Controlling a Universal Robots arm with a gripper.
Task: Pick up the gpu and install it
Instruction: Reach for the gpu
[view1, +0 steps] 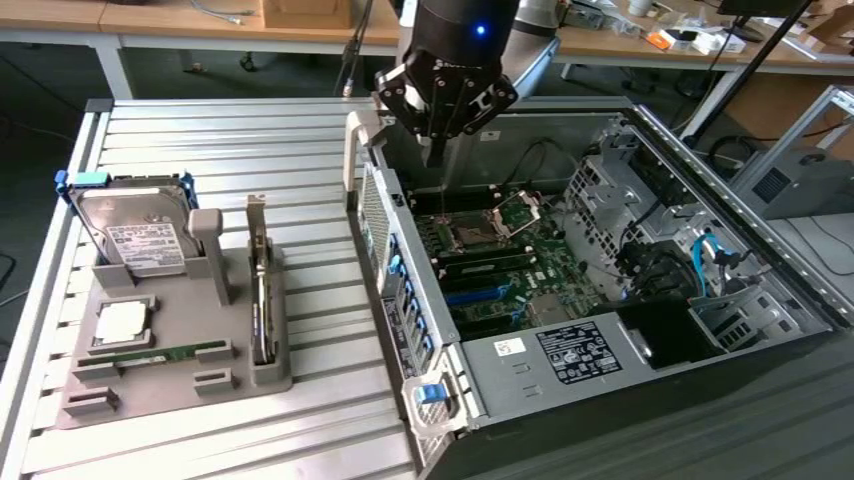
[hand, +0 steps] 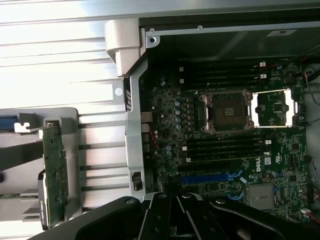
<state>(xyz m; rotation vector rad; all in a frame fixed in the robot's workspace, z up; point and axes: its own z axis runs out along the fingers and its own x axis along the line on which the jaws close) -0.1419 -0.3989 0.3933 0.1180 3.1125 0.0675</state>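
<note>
**Claw closed and empty; gpu not yet picked**

The claw (view1: 434, 152) is hanging closed, gripping nothing, over the open computer case (view1: 384, 235). The gpu (view1: 260, 295) is standing on edge in the grey holder (view1: 160, 392), well apart. Judgement: a clean pick is needing jaws squared across the card.

Slatted metal table (view1: 267, 140) bears grey parts holder (view1: 160, 385), open computer case (view1: 378, 210) beside it.
</note>
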